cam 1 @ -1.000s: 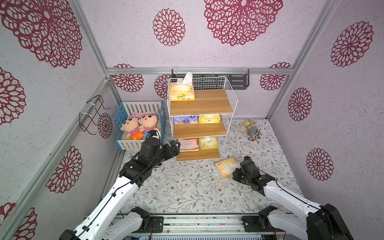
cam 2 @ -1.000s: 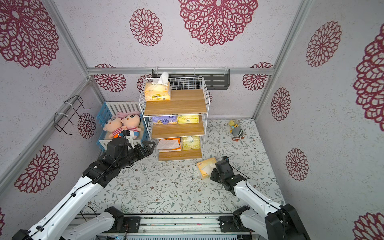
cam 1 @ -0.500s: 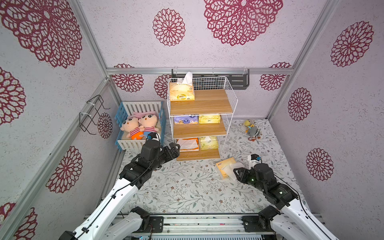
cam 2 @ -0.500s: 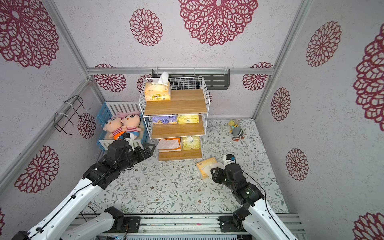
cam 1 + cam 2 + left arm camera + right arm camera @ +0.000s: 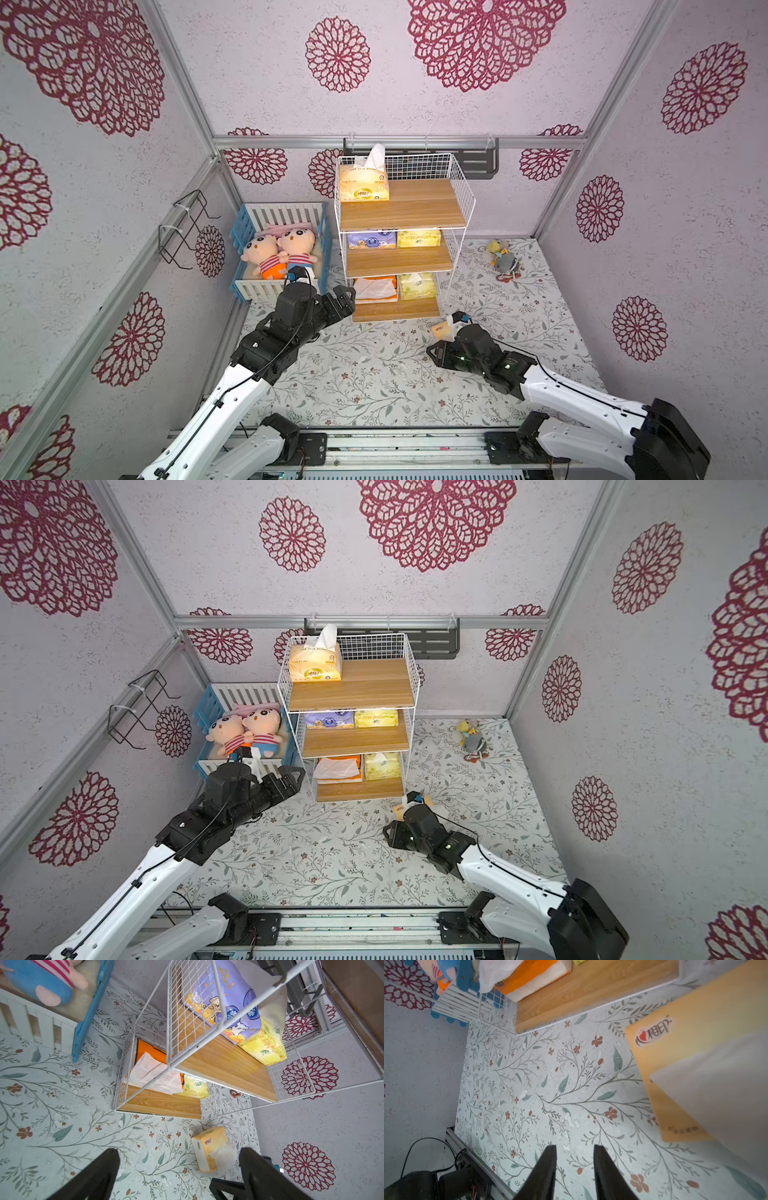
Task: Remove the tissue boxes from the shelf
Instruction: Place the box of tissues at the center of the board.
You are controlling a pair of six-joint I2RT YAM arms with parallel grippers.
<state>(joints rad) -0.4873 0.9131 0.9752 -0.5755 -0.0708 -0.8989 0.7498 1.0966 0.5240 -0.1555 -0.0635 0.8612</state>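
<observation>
The shelf [image 5: 457,195] stands at the back wall. Its top board carries a pale yellow-orange tissue box [image 5: 363,183]. A purple one [image 5: 372,240] and a yellow-green one [image 5: 419,238] lie on the middle board. A bright orange one [image 5: 375,289] under white tissue and another yellow-green one [image 5: 417,286] lie on the bottom board. One more pale orange box [image 5: 207,1147] lies on the floor, partly hidden by my right wrist in both top views. My left gripper [image 5: 345,297] hangs open by the shelf's lower left corner. My right gripper [image 5: 575,1146] is narrowly open and empty, beside the floor box.
A blue-and-white crib [image 5: 282,212] with two plush dolls stands left of the shelf, close behind my left wrist. A small grey-yellow toy [image 5: 503,262] lies at the back right. A black rack [image 5: 478,160] hangs behind the shelf, and a wire holder [image 5: 183,232] hangs on the left wall.
My right arm has swung its gripper leftward and a little upward, with the jaws a little wider. The left arm has barely moved.
</observation>
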